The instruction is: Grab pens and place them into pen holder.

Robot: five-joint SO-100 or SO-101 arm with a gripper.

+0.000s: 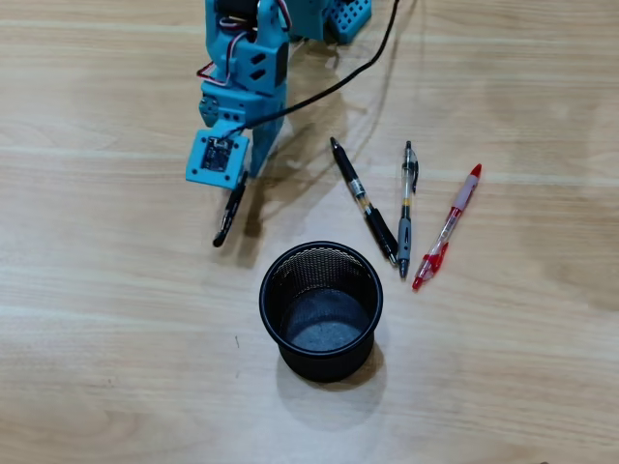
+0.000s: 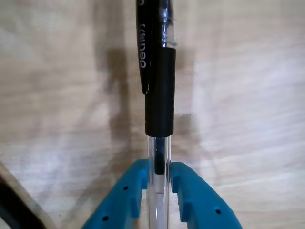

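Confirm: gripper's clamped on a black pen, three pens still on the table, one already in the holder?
Not quite: the pen holder is empty in the overhead view. The rest holds: the gripper is shut on a black pen, and three pens lie on the table.

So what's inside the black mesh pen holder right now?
Nothing: the round black metal-mesh pen holder shows only its bare grey bottom in the overhead view. No pens are inside. Its near inner wall is hidden by the rim.

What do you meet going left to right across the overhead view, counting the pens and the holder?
Black pen held in the gripper → black mesh pen holder → black pen lying diagonally → grey and black pen → red pen.
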